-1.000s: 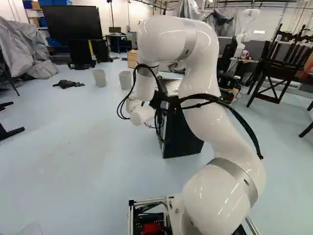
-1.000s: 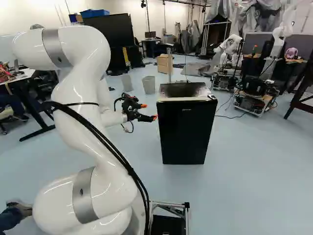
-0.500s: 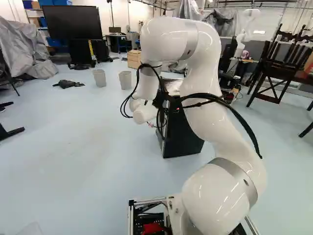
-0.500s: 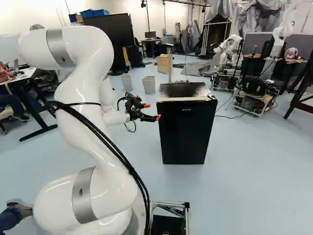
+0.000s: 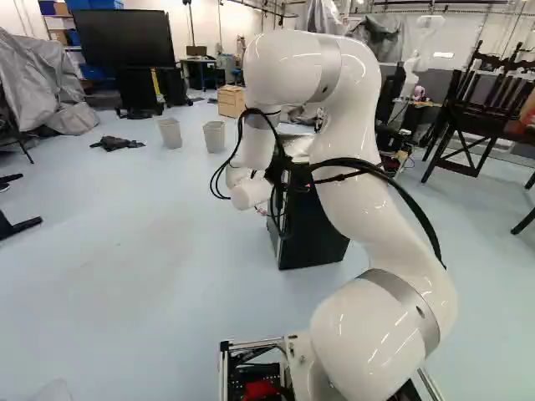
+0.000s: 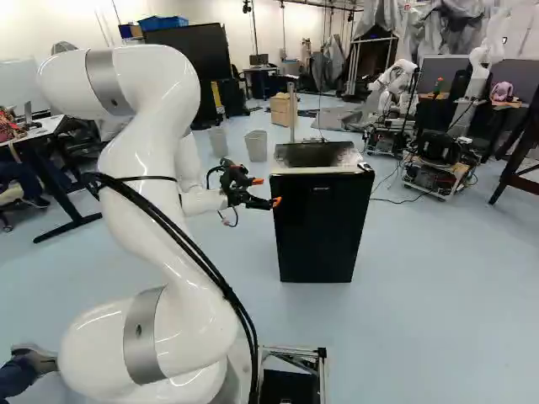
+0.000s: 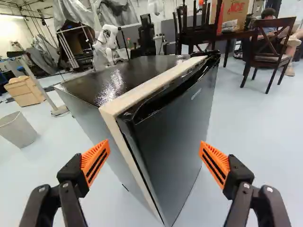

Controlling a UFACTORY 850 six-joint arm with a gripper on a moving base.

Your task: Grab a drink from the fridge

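Observation:
In the right base view my gripper point(image 6: 266, 192) is beside the upper left edge of the small black fridge point(image 6: 320, 227). Seen from the wrist, the gripper point(image 7: 155, 158) stands wide open with nothing gripped. Ahead of it the fridge point(image 7: 175, 137) shows a closed door, a pale strip along its top edge and a near vertical corner lying between the two orange pads' directions. Whether a finger touches the fridge cannot be told. No drink shows in any view.
Two grey bins point(image 5: 170, 133) and a wooden box point(image 5: 231, 101) stand beyond the fridge. Another robot point(image 6: 396, 88) is at the back right. Dark chairs point(image 5: 472, 109) are on the right, a desk point(image 6: 50, 139) on the left.
The arm has swung a little toward the fridge, carrying the open gripper rightward in the right base view. Fridge and base have not moved.

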